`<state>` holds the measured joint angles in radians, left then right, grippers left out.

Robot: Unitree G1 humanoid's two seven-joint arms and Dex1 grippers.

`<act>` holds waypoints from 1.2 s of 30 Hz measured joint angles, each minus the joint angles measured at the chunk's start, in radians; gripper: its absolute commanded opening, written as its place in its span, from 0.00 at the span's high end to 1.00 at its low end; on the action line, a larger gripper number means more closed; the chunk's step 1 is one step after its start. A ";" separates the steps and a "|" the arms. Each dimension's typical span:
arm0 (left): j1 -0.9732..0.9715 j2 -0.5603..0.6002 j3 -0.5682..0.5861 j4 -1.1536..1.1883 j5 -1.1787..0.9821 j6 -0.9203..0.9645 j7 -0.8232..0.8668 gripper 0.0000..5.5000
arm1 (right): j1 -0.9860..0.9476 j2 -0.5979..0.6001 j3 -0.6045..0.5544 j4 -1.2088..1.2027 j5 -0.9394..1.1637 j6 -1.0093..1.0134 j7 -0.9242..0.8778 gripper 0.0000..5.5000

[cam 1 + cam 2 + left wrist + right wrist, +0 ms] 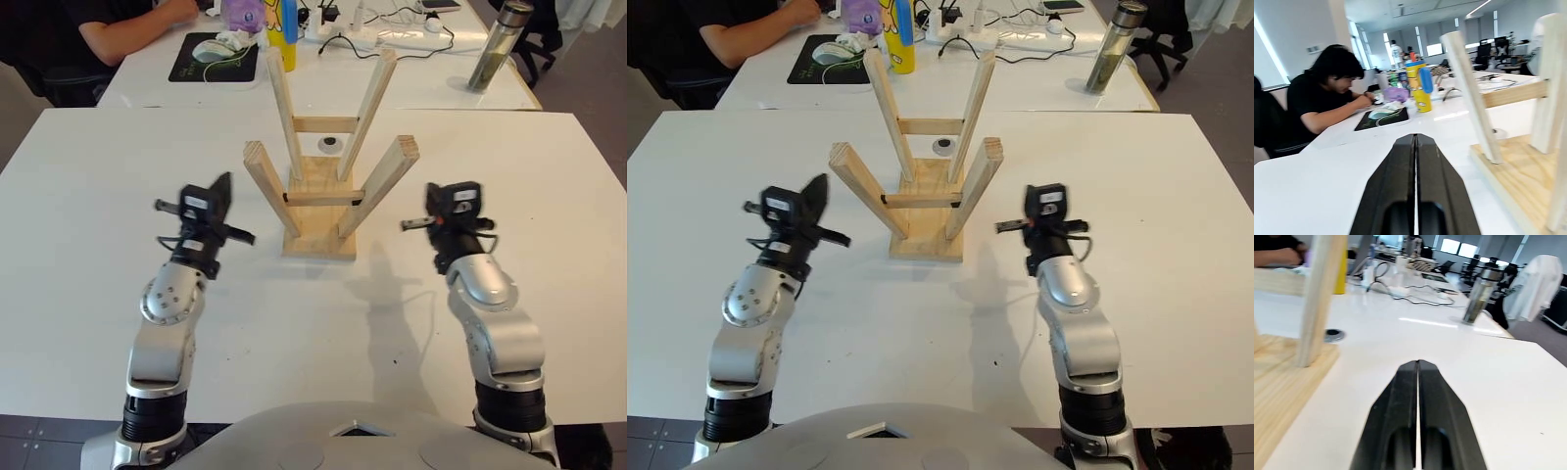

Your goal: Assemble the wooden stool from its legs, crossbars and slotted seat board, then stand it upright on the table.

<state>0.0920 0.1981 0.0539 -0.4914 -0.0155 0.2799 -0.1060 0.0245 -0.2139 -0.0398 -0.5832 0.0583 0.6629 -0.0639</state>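
Nearest the robot, the left gripper [1415, 142] and right gripper [1418, 367] flank the stool [271, 186] without touching it. The wrist views show each pair of fingers pressed together on nothing. The eye views show the stool inverted at the centre of the table [98, 196]: seat board [318, 243] flat down, legs [373, 103] splayed upward, crossbars [323, 199] joining them. Beyond, a second desk [411, 83] carries a metal bottle [498, 44].

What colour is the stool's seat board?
Pale, unpainted natural wood; the seat board shows best in the left eye view.
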 measured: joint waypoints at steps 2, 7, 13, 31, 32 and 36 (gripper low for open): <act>-0.001 0.002 -0.001 0.004 -0.002 -0.004 -0.007 1.00 | -0.004 0.016 0.011 -0.004 0.018 -0.024 0.023 1.00; -0.009 0.018 -0.177 0.005 -0.031 0.006 -0.131 1.00 | -0.032 -0.046 0.216 -0.034 0.045 -0.104 0.215 1.00; -0.009 0.015 -0.153 0.080 -0.042 0.103 -0.127 1.00 | -0.004 -0.047 0.175 0.076 0.050 -0.036 0.235 1.00; -0.060 0.427 -0.207 0.321 -0.275 0.087 -0.940 1.00 | -0.328 -0.131 -0.029 0.728 0.332 -0.293 0.809 1.00; -0.082 0.422 -0.237 0.339 -0.251 0.078 -0.937 1.00 | -0.348 -0.137 -0.020 0.759 0.341 -0.298 0.853 1.00; -0.174 0.358 -0.302 0.421 -0.150 0.034 -0.854 1.00 | -0.389 -0.137 0.030 0.791 0.343 -0.311 0.956 1.00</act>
<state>-0.0819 0.5557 -0.2477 -0.0701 -0.1660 0.3143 -0.9599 -0.3645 -0.3506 -0.0098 0.2078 0.4014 0.3518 0.8924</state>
